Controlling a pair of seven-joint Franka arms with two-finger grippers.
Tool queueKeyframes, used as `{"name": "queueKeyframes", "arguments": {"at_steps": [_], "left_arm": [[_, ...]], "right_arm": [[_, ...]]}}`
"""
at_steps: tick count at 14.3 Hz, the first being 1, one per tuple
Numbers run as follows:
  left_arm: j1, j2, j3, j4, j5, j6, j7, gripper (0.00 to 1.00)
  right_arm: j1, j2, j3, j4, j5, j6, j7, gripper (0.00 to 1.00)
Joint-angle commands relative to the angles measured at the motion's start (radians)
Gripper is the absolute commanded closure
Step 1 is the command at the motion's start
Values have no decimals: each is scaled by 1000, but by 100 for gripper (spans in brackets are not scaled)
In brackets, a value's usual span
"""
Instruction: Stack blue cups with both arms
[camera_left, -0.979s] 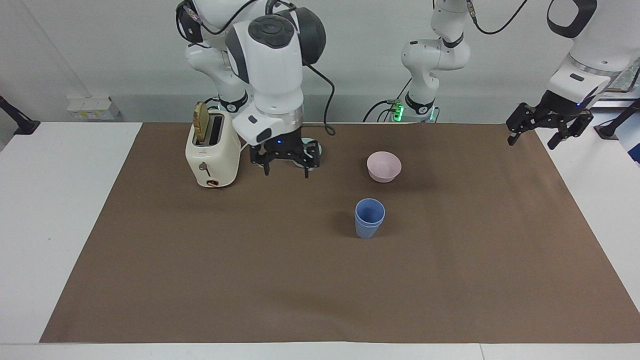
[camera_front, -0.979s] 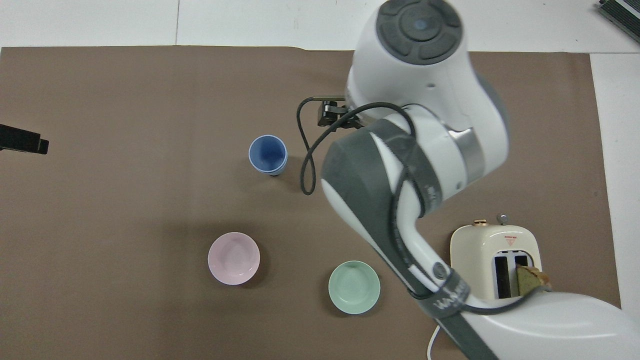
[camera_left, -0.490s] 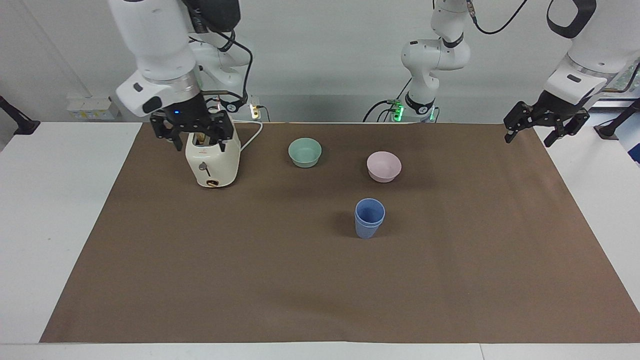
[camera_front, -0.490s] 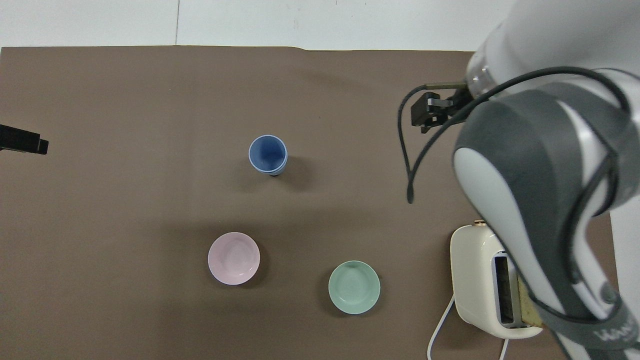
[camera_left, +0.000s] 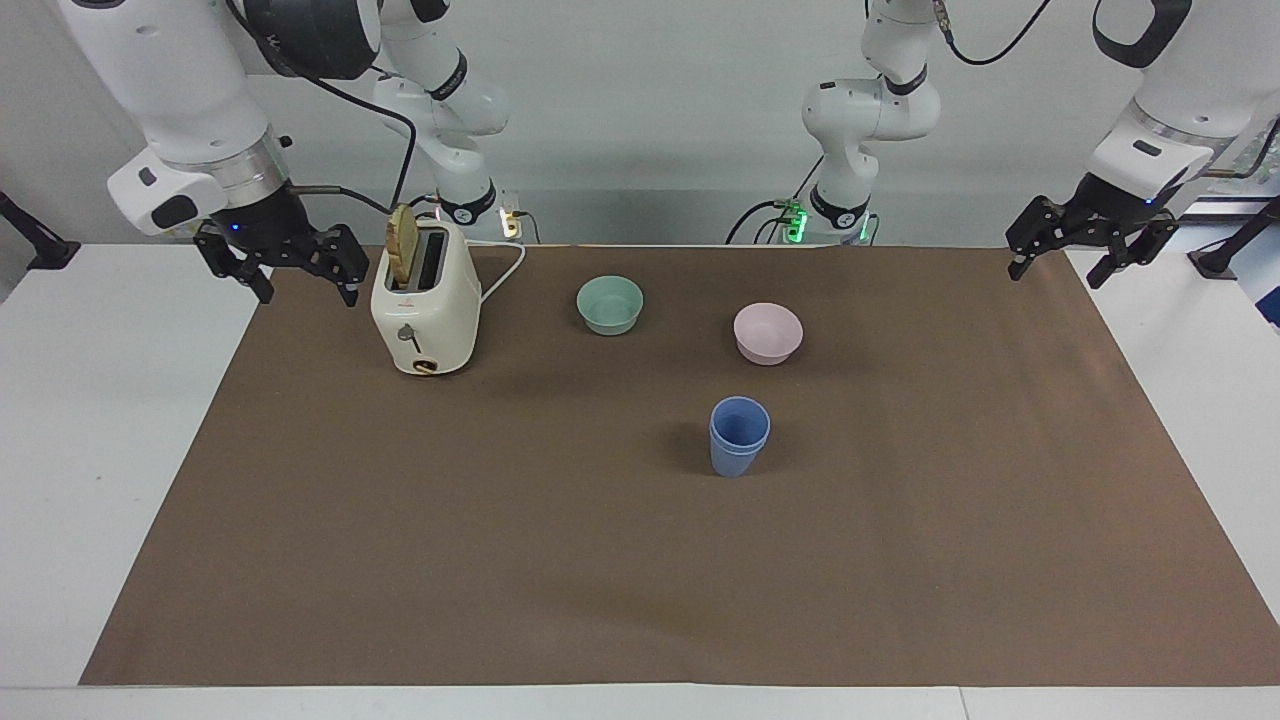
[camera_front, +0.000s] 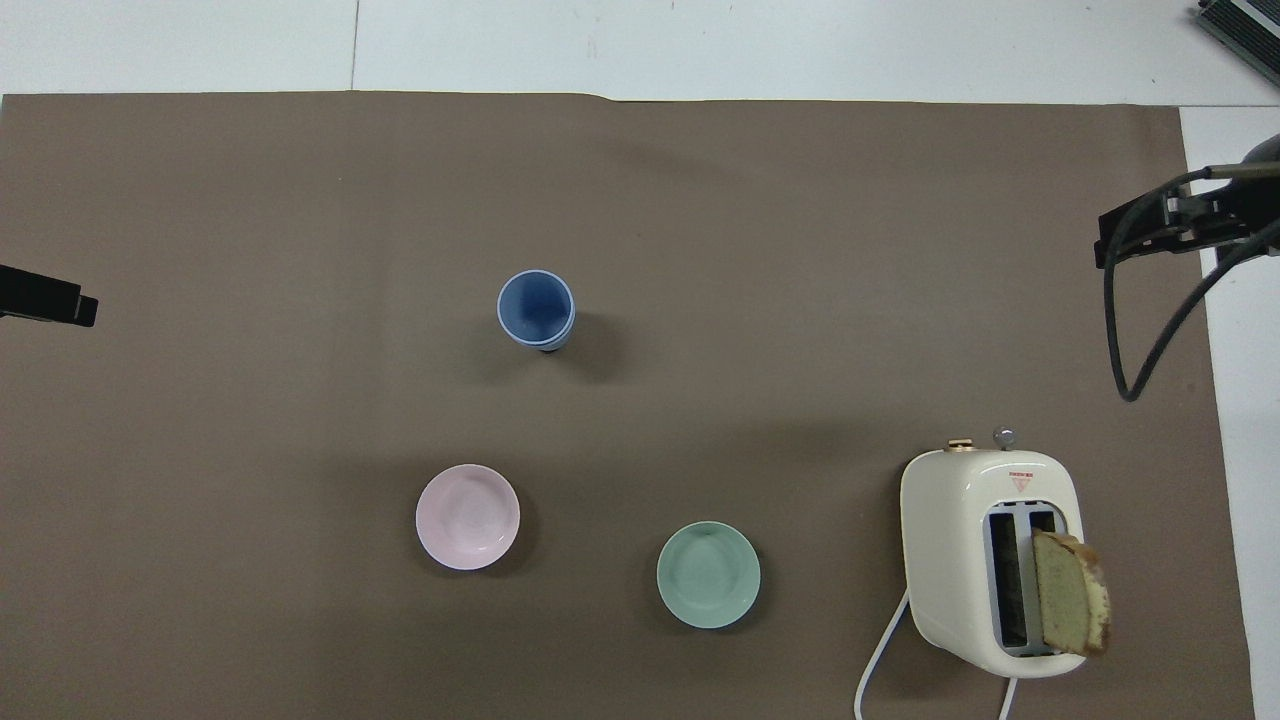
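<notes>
The two blue cups (camera_left: 739, 436) stand nested as one stack, upright on the brown mat near the middle of the table; they also show in the overhead view (camera_front: 537, 309). My right gripper (camera_left: 305, 282) is open and empty, up in the air over the mat's edge at the right arm's end, beside the toaster; in the overhead view (camera_front: 1160, 225) only part of it shows. My left gripper (camera_left: 1056, 268) is open and empty over the mat's corner at the left arm's end; only its tip (camera_front: 48, 298) shows from above.
A cream toaster (camera_left: 425, 300) with a slice of bread sticking out stands near the robots at the right arm's end. A mint-green bowl (camera_left: 610, 304) and a pink bowl (camera_left: 767, 332) sit nearer to the robots than the cups. The brown mat (camera_left: 500, 560) covers the table.
My right arm has swung from over the mat's middle, past the toaster, to the mat's edge at its own end, uncovering the green bowl. The left gripper has barely shifted. The cups stayed put.
</notes>
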Motion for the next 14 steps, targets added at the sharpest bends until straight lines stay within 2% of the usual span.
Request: {"name": "queueKeyframes", "arguments": {"at_steps": [1, 5, 14], "left_arm": [[0, -18, -3, -11, 9, -13, -12, 0], [-1, -17, -3, -11, 9, -13, -13, 0], [-1, -17, -3, -11, 9, -12, -12, 0]], "right_arm": [[-29, -94, 13, -149, 22, 61, -40, 0], [-32, -94, 11, -154, 108, 67, 44, 0], [-34, -107, 11, -177, 111, 84, 38, 0]]}}
